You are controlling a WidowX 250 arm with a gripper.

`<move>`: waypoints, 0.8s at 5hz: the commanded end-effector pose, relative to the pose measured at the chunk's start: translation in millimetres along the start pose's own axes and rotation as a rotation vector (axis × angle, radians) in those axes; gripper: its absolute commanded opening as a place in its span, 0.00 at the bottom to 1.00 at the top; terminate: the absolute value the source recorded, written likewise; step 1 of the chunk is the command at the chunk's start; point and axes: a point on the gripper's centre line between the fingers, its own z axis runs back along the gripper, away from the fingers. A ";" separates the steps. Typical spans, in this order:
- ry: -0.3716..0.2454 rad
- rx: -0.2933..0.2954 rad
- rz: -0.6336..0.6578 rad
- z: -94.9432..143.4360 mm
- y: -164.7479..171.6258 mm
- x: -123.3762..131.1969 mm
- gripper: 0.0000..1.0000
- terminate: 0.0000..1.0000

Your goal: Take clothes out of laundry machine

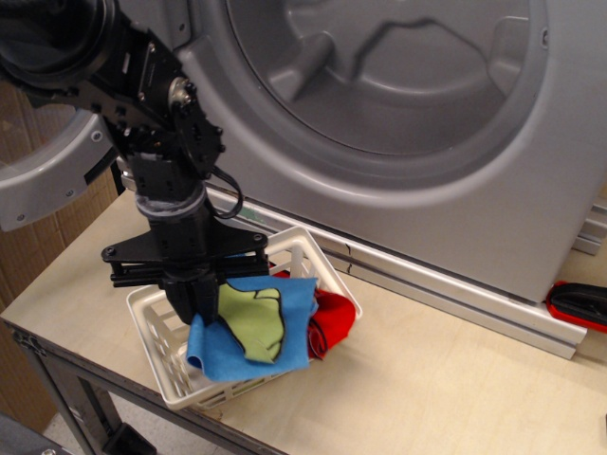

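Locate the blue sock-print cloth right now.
The blue cloth is lower left, over the white basket, beside the red cloth, under the gripper.

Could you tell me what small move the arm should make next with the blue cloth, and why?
Probably open the jaws: the gripper holds the blue cloth directly over the white basket, its lower edge hanging over the front rim, clear of the laundry machine.

This looks like a robotics lab or test bench set up as a laundry corner. A grey washing machine (398, 123) with its round door (57, 180) swung open sits on a pale wooden table (455, 379) with metal legs, mounted on aluminium rails (446, 294). A black robot arm (161, 171) reaches over a white plastic basket (156, 341). Brown cardboard (28, 256) stands behind.
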 end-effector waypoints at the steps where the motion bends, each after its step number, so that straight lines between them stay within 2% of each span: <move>1: -0.078 -0.045 -0.005 38.6 -26.1 16.6 1.00 0.00; 2: -0.032 -0.027 0.027 63.4 -29.1 17.5 1.00 0.00; 3: -0.044 0.001 0.051 90.3 -36.4 20.2 1.00 0.00; 4: -0.086 0.012 0.032 116.6 -46.1 27.1 1.00 0.00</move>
